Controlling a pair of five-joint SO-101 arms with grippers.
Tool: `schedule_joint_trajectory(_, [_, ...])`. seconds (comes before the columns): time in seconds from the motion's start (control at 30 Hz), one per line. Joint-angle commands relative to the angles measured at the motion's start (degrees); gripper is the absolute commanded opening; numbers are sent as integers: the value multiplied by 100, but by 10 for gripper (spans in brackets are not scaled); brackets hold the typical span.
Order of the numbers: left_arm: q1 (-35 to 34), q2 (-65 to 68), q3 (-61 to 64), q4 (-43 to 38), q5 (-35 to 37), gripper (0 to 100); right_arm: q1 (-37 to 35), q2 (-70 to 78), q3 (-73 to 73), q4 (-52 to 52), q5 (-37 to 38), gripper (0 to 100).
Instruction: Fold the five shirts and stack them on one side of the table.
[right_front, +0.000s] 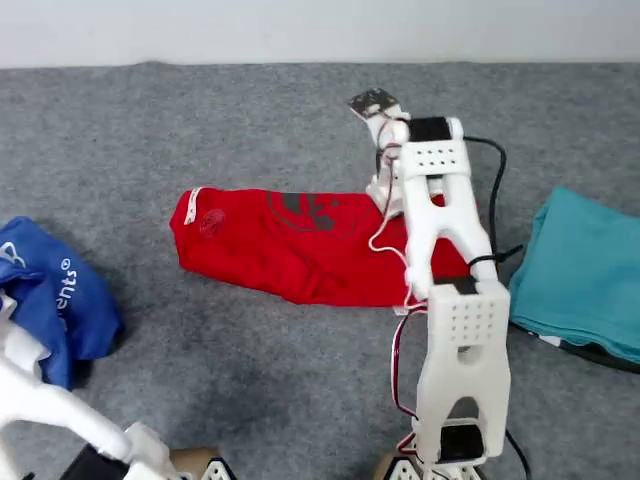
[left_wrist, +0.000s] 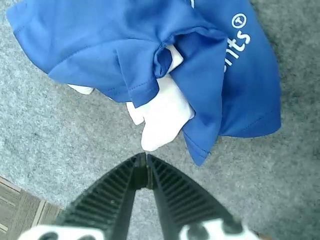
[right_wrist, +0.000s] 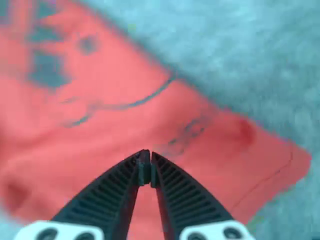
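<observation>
On the grey carpeted table (right_front: 250, 120), the red shirt (right_front: 290, 245) lies across the middle in a long, partly folded band. Its collar end points toward 9 o'clock, and its 3 o'clock end is hidden under the right arm (right_front: 450, 300), which stretches from 6 o'clock up over it. The right gripper (right_wrist: 145, 167) is clenched, its ribbed tips meeting just above the red cloth. The wrist view is blurred, so it cannot be told whether any fabric is pinched between them. In the high view the arm's own wrist covers this gripper. The blue shirt (right_front: 50, 295) sits crumpled at about 8 o'clock and is cut off by the frame edge. The left wrist view shows a piece of white cloth (left_wrist: 162, 115) poking out from under its folds, but what that cloth belongs to is hard to make out. The left gripper (left_wrist: 146, 162) is also clenched and holds nothing, its tips over bare table just beside the white cloth. The left arm (right_front: 60, 410) shows only in part at 7 o'clock. At 3 o'clock a teal shirt (right_front: 585, 270) lies folded and runs off the frame, with a dark layer (right_front: 600, 355) peeking out from beneath its near edge that is too little exposed to identify.
</observation>
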Motion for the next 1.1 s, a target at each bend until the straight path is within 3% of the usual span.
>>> schedule_joint_trajectory(0.0, [-9, -202, -13, 123, -18, 6, 84, 286, -299, -734, 308, 12])
schedule_joint_trajectory(0.27, [-26, -211, -13, 123, -18, 6, -127, 866, -316, -2009, 879, 11])
schedule_joint_trajectory(0.47, [-9, -211, -22, 123, -26, 6, -84, 400, -598, -1314, 844, 9])
schedule_joint_trajectory(0.63, [-9, -211, -31, 123, -26, 6, 479, 119, -607, -875, 835, 9])
schedule_joint_trajectory(0.83, [0, -211, -22, 123, -26, 6, 1393, 295, -563, -1455, 835, 11])
schedule_joint_trajectory(1.07, [-26, -220, -13, 132, -26, 6, 1965, 1068, -712, -1727, 870, 10])
